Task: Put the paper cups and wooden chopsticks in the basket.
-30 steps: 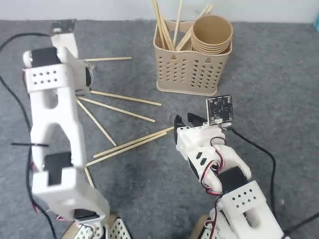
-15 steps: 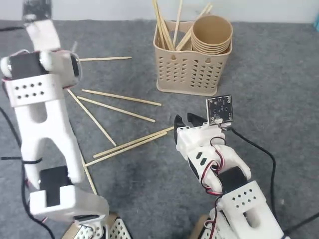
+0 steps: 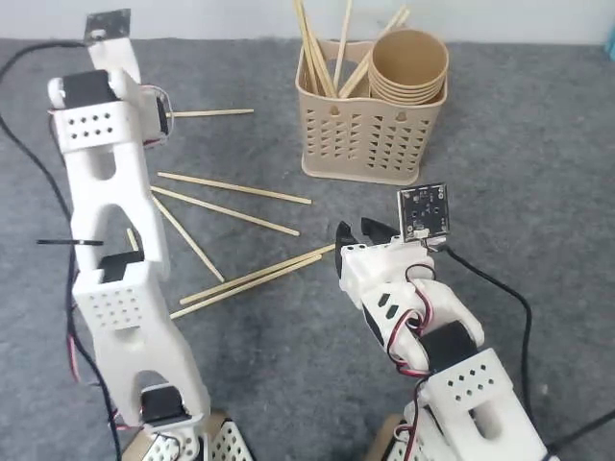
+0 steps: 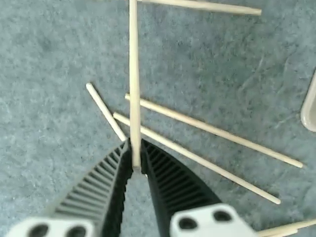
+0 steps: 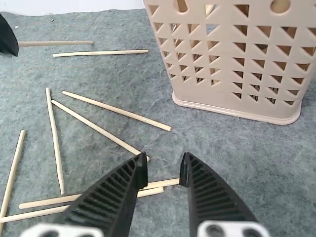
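Left pincer (image 4: 134, 148): clenched on one stick (image 4: 132, 74), gripped at its end, rest pointing straight out past tips, held above mat (image 3: 519, 173).
Right pincer (image 5: 162, 170): released, jaws parted, held low over pair of sticks (image 5: 44, 201) passing under tips.
Seven loose sticks (image 5: 116, 111) counted on mat, pair included; one seen between left pincer and basket (image 3: 360, 144).
Basket set just beyond right pincer; one stack of cups (image 3: 410, 60) and several upright sticks (image 3: 309, 43) seen inside.

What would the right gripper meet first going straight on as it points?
Probably the ends of the two chopsticks lying just beyond the right gripper, then the mat; depth is unclear.
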Available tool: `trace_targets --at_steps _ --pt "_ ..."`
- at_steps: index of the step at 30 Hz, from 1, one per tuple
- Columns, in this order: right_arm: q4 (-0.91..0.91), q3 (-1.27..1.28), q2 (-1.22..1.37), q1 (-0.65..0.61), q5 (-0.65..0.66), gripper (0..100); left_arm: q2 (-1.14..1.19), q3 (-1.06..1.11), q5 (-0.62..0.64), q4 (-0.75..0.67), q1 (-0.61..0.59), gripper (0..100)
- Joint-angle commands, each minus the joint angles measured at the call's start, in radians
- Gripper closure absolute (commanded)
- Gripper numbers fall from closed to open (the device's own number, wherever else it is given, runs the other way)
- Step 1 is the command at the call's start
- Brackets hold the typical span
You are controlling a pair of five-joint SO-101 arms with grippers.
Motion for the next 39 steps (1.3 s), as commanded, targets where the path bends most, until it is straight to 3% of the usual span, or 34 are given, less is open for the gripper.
trace_targets --at_steps 1,13,22,32,39 --pt "0.007 -0.072 -0.025 0.01 0.009 88.4 -0.012 -0.03 -0.018 0.058 -0.008 99" --pt "0.007 -0.072 -0.025 0.007 0.009 88.4 -0.562 0.702 -0.146 0.057 0.094 99" --pt "0.007 -0.072 -0.025 0.007 0.008 88.4 -0.747 0.946 -0.229 0.057 0.052 99" --pt "0.007 -0.072 -0.025 0.005 0.008 88.4 -0.927 0.796 -0.198 0.028 -0.002 99" --pt "0.007 -0.072 -0.025 0.005 0.008 88.4 -0.646 0.57 -0.117 -0.032 0.0 99"
